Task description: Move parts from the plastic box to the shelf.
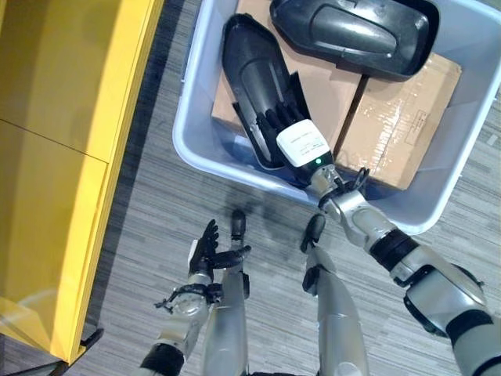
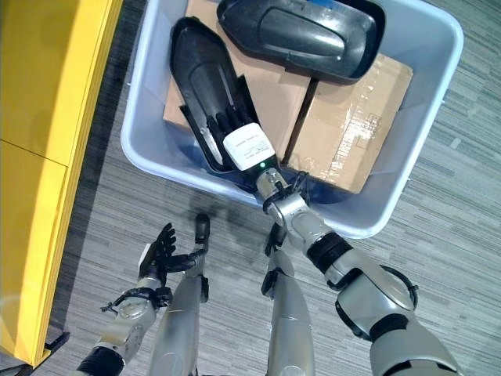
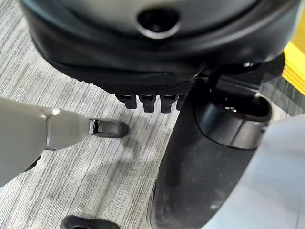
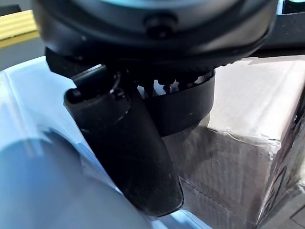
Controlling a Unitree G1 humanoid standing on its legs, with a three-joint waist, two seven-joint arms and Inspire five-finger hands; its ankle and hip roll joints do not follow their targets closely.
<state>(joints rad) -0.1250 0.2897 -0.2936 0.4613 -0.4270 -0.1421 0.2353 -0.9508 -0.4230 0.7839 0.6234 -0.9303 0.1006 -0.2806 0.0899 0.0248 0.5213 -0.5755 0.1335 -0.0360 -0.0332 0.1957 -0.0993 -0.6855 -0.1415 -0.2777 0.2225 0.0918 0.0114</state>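
— Nearest the robot, over the grey floor (image 1: 141,235), what is the left robot hand (image 1: 211,252) doing?

— Idling. Its fingers are relaxed and straight and it carries nothing. It hangs well short of the plastic box (image 1: 196,149), so it is the farther of the two hands from the work.

— And the right robot hand (image 1: 283,124)?

— It has reached over the box's near wall and lies on the long black moulded part (image 1: 249,74), fingers spread along its near end. From the head views the fingers look laid flat rather than curled, so it has not closed on it yet.

— Which way does that part run?

— Its long axis goes from the hand away toward the box's far left corner, roughly in line with the forearm. So the part lies directly under and ahead of the fingers, leaning on the cardboard carton (image 1: 391,125).

— Anything beyond?

— A second black part (image 1: 352,31) lies crosswise at the far end, apart from the hand. The yellow shelf (image 1: 55,157) stands to the robot's left.
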